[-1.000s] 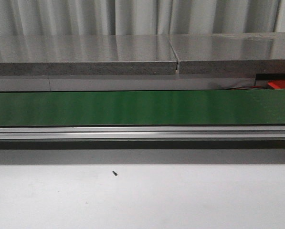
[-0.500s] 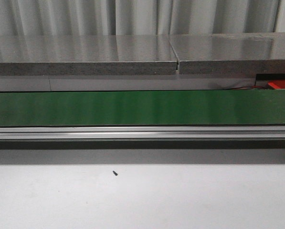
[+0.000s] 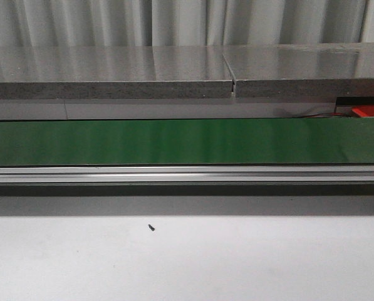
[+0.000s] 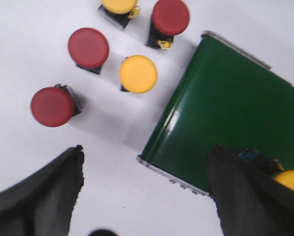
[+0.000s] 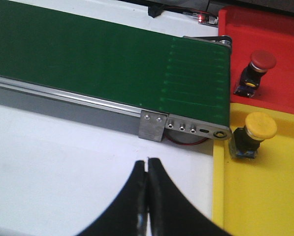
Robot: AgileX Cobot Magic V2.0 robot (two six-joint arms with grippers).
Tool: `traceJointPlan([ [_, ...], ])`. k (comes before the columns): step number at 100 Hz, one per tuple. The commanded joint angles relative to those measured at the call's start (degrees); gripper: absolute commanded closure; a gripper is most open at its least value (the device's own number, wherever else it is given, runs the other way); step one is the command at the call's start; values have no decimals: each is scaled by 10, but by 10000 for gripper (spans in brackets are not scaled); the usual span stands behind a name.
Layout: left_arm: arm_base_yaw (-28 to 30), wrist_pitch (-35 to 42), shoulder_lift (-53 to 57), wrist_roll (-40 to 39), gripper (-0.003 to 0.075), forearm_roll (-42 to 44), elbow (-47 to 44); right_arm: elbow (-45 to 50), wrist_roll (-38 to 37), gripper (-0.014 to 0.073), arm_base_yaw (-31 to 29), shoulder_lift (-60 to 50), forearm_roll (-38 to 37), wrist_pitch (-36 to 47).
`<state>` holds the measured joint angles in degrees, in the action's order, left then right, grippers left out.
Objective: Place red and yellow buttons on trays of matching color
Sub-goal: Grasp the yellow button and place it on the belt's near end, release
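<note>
The left gripper (image 4: 144, 196) is wide open and holds nothing, above the white table (image 4: 18, 39) by the end of the green belt (image 4: 235, 108), with three red buttons (image 4: 88, 47) and two yellow buttons (image 4: 138, 73) standing close together on the table. One more yellow button (image 4: 290, 181) sits on the belt, partly hidden behind a finger. The right gripper (image 5: 147, 172) is closed tight and empty near the belt's other end, where one red button (image 5: 261, 61) stands on the red tray (image 5: 284, 34) and one yellow button (image 5: 260, 125) stands on the yellow tray (image 5: 265, 196).
</note>
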<state>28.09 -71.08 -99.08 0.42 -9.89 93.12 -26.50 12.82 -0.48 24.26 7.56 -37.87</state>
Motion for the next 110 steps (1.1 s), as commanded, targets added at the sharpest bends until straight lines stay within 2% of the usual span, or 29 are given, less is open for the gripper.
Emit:
traceJointPlan([
  [1,13,5,10,1,218,24,12,-15,1,662,1,1,2,43],
  [42,54,-7,-56,1,217,30,10,-15,1,662,1,1,2,43],
  [73,60,0,-112,1,218,37,6,-15,1,662,1,1,2,43],
  [110,60,62,-155,1,218,41,6,-15,1,662,1,1,2,43],
])
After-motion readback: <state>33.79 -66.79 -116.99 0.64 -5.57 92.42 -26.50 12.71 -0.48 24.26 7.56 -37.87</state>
